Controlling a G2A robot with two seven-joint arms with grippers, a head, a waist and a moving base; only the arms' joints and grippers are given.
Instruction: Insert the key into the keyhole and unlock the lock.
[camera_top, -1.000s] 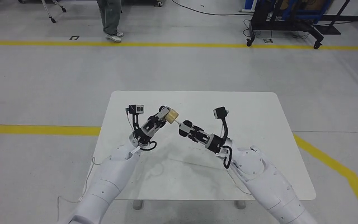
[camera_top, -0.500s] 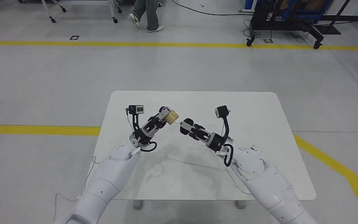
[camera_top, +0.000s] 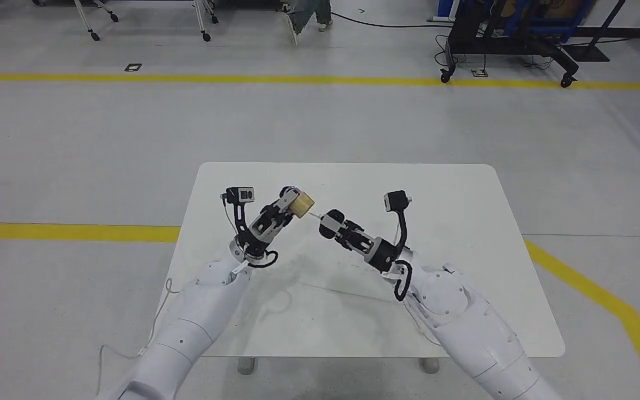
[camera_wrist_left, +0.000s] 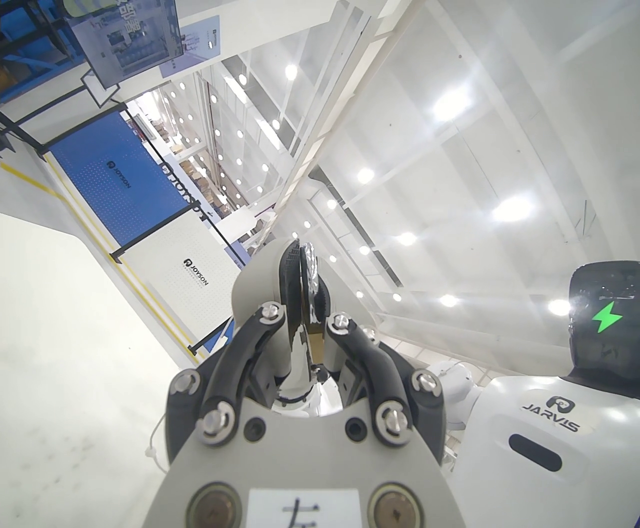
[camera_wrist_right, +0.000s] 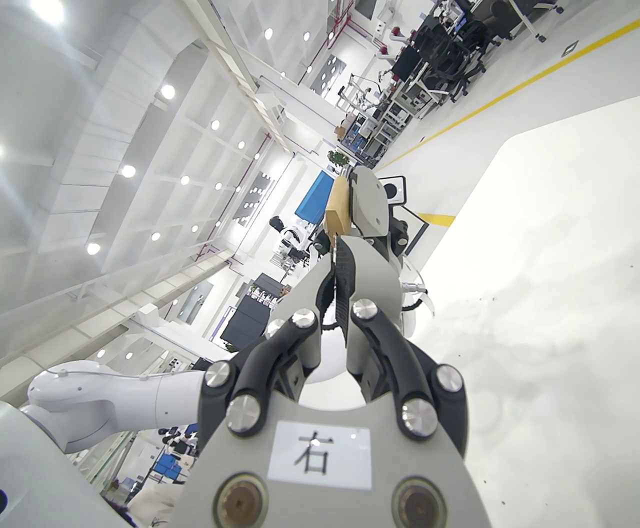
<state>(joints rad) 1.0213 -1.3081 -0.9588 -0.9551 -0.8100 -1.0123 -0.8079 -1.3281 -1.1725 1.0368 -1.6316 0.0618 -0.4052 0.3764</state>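
White table (camera_top: 470, 200), both grippers raised over its middle, key meeting lock in mid-air.

Nearest the robot, the right gripper (camera_top: 328, 221) has its fingers pressed together on the key (camera_top: 316, 212), whose blade points toward the left arm. Its tip is at the underside of the brass lock (camera_top: 304, 204); whether it is in the keyhole cannot be told. Just beyond, the left gripper (camera_top: 292, 206) is clamped on a thin metal part of the lock, probably the shackle, with the brass body sticking out past its fingertips. Neither thing rests on the table. Farther off, a yellow line (camera_top: 100, 76) crosses the floor. The likely trouble is the turn. Held by so little, the lock could swivel with the key instead of resisting it. If the blade is slightly off-axis, a push could jam it or twist the key in its pinch, and either piece could drop.
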